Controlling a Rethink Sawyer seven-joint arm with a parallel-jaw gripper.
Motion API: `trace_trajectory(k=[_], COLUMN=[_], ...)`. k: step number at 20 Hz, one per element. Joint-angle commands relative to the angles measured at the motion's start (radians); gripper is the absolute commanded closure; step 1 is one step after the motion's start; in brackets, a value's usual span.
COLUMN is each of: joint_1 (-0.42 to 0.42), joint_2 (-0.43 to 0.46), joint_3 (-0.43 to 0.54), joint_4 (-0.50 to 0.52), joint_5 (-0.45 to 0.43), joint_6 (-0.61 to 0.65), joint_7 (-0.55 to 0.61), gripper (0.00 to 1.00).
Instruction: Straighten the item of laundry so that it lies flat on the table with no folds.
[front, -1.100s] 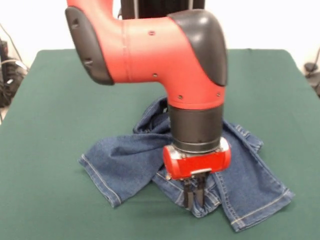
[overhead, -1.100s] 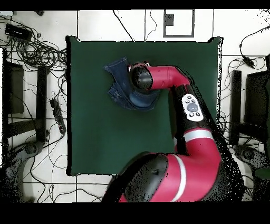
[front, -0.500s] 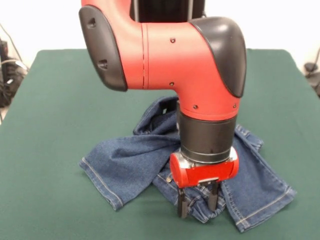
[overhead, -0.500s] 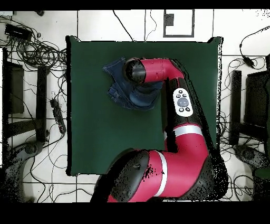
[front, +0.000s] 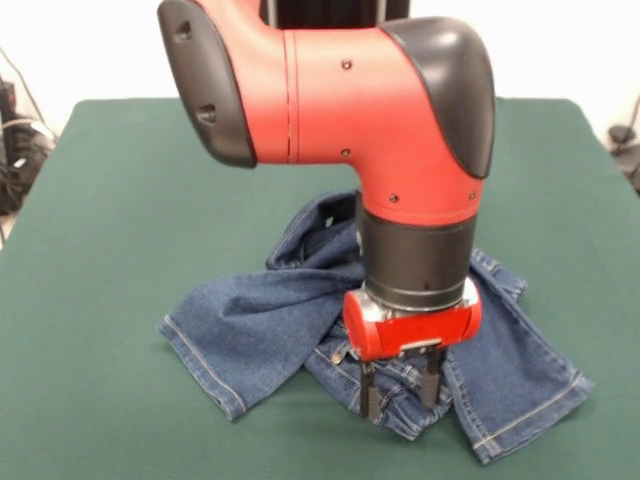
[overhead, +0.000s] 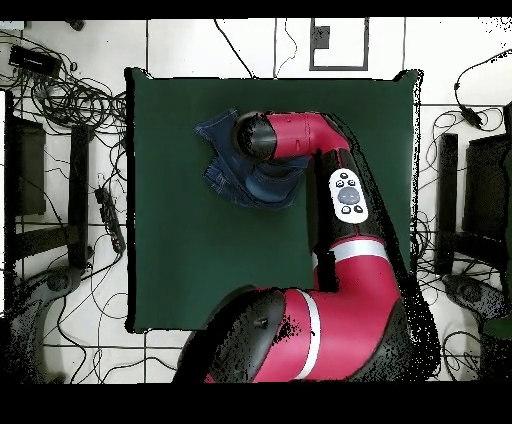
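Claw open over the crumpled jeans

The gripper (front: 403, 390) hangs with its two fingers (front: 367, 392) apart, their tips down at a bunched fold of the jeans (front: 250, 325); a second ago they were pressed together on that fold, and half a second ago already spread, so the cloth has been let go. Since then the arm (front: 340, 100) has shifted only slightly, the wrist sitting a touch higher and further toward the picture's right. The jeans lie as before, folded over themselves on the table (front: 110, 200): one leg stretches toward the picture's left, the other toward the lower right, the waistband end half hidden behind the wrist. From overhead the jeans (overhead: 222, 172) sit in the table's (overhead: 200, 270) upper left part, the arm's end covering their middle.
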Motion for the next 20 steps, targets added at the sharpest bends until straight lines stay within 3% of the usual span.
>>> trace_trajectory(k=[1, 12, 20], joint_1=[0.051, 0.074, 0.031], joint_2=[-0.057, 0.002, 0.029], joint_3=[0.050, 0.054, 0.111], joint_4=[0.194, 0.161, 0.201], joint_5=[0.042, 0.053, 0.078], joint_6=[0.066, 0.032, -0.128], joint_7=[0.046, 0.079, 0.093], gripper=[0.00, 0.00, 0.00])
